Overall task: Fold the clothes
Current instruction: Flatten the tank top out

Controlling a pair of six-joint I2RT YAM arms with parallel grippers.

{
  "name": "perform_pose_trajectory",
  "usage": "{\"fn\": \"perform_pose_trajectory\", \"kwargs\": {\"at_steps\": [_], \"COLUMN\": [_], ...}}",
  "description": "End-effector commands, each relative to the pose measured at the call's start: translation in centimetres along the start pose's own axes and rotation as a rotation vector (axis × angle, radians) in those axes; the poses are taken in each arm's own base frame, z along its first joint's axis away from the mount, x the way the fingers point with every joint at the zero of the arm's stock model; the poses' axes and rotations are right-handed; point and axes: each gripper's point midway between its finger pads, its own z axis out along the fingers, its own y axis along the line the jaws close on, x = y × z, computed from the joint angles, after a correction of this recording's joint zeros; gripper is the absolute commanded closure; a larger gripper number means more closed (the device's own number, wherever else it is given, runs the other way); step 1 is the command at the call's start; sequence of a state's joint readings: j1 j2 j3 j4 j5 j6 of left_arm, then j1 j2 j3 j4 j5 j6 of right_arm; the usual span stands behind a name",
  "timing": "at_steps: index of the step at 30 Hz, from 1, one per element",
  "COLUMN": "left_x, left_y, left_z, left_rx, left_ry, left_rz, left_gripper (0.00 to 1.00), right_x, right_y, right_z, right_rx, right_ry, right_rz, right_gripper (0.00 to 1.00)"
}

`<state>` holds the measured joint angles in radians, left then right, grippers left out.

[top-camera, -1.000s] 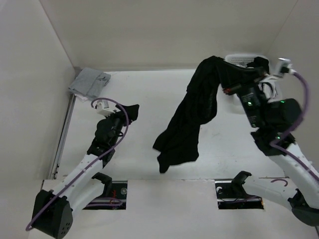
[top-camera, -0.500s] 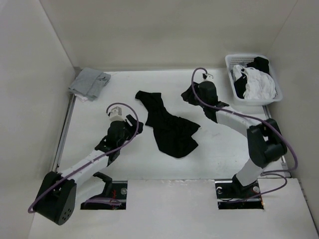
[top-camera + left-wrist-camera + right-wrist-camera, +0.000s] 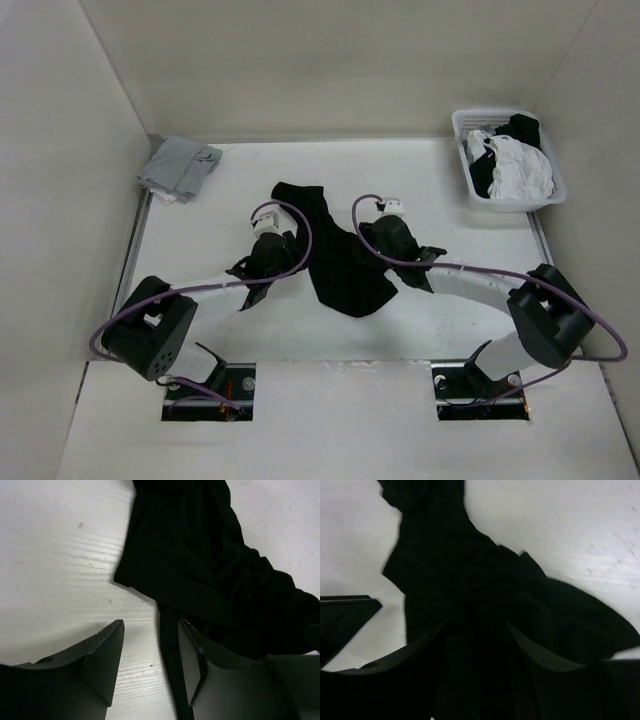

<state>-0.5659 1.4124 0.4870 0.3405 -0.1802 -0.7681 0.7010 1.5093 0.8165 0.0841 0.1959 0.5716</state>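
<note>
**Limp black shirt crumpled mid-table, both grippers open at its edges**

From above, the black soft-fabric garment [image 3: 335,262] lies in a rumpled, roughly diagonal heap in the middle of the white matte table [image 3: 450,200]. The left arm [image 3: 200,300] reaches in at its left edge and the right arm [image 3: 470,285] at its right. A light grey cloth bundle [image 3: 180,168] sits in the far left corner. A white plastic basket [image 3: 462,125] of laundry sits far right, well apart from the garment.

From the left wrist, the left gripper [image 3: 151,625] has its jaws standing apart, holding nothing. A thin black strip of cloth runs between them over the bare wood-grain surface. A clean hem corner lies just ahead.

From the right wrist, the right gripper [image 3: 474,627] also stands wide, directly over deep folds. The picture is dark, so I cannot tell whether its tips touch the cloth.

The garment looks light, floppy and matte, not slippery. It will sag and bunch rather than hold a shape. I judge the best hold is a pinch at an outer hem or corner on each side. A grab into the bunched middle would likely catch several layers at once.
</note>
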Motion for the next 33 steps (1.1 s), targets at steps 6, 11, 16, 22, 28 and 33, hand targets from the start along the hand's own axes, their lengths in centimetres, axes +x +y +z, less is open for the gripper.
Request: {"fn": "perform_pose_trajectory", "kwargs": {"at_steps": [6, 11, 16, 22, 28, 33], "left_x": [3.6, 6.3, 5.9, -2.9, -15.4, -21.1], "left_y": [-2.6, -3.6, -4.6, -5.9, -3.5, -6.6], "left_z": [0.8, 1.4, 1.9, -0.2, -7.1, -14.9], "left_rx": [0.057, 0.073, 0.094, 0.135, 0.129, 0.249], "left_ry": [0.090, 0.154, 0.144, -0.076, -0.355, -0.505], "left_rz": [0.026, 0.034, 0.009, -0.083, -0.192, -0.206], "left_gripper": [0.55, 0.66, 0.89, 1.00, 1.00, 1.00], "right_x": [-1.8, 0.1, -0.5, -7.1, -11.0, -12.4], "right_y": [-2.9, -4.1, -2.2, 1.7, 4.4, 7.2], "right_z": [-4.5, -3.0, -1.1, -8.1, -21.1, -28.2], "right_rx": [0.196, 0.237, 0.156, -0.002, -0.326, -0.551], "right_ry": [-0.162, -0.108, -0.093, -0.305, -0.430, -0.468], "right_rz": [-0.081, -0.079, -0.047, 0.033, 0.255, 0.294], "right_gripper": [0.36, 0.34, 0.80, 0.98, 0.97, 0.96]}}
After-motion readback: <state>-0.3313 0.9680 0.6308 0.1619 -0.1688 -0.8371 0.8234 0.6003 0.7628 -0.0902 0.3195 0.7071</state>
